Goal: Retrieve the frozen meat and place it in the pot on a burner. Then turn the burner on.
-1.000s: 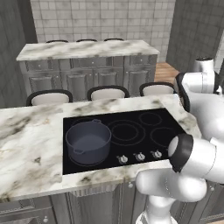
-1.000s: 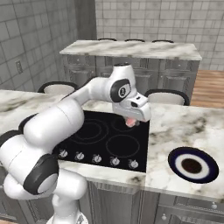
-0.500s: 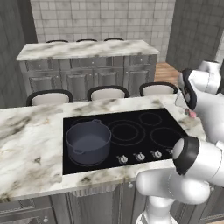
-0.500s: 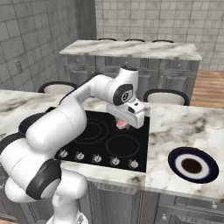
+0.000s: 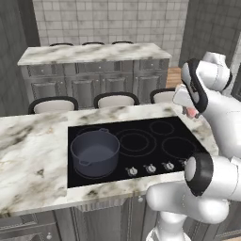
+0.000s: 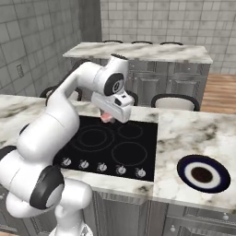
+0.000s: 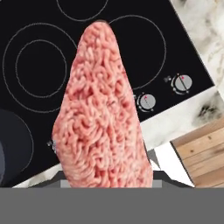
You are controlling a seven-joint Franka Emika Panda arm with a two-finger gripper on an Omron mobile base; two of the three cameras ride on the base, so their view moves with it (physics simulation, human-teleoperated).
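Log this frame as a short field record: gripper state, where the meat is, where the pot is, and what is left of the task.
gripper: gripper shut on the frozen meat, held up above the cooktop
frozen meat: in the air over the cooktop's right part, not yet in the pot
pot: pot sits on the left burner, looks empty
knobs: row of silver knobs along the cooktop's front edge, untouched
other: dark round plate on the marble counter, right of the cooktop
left to do: carry meat to pot, release, turn the burner on

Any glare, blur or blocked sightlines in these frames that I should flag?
Left base view: soft and slightly blurred, faint sheen on the black cooktop, pot clearly readable. Right base view: even flat light, no glare. Hand view: the frozen meat looms close, covering the middle of the frame and part of the knob row.
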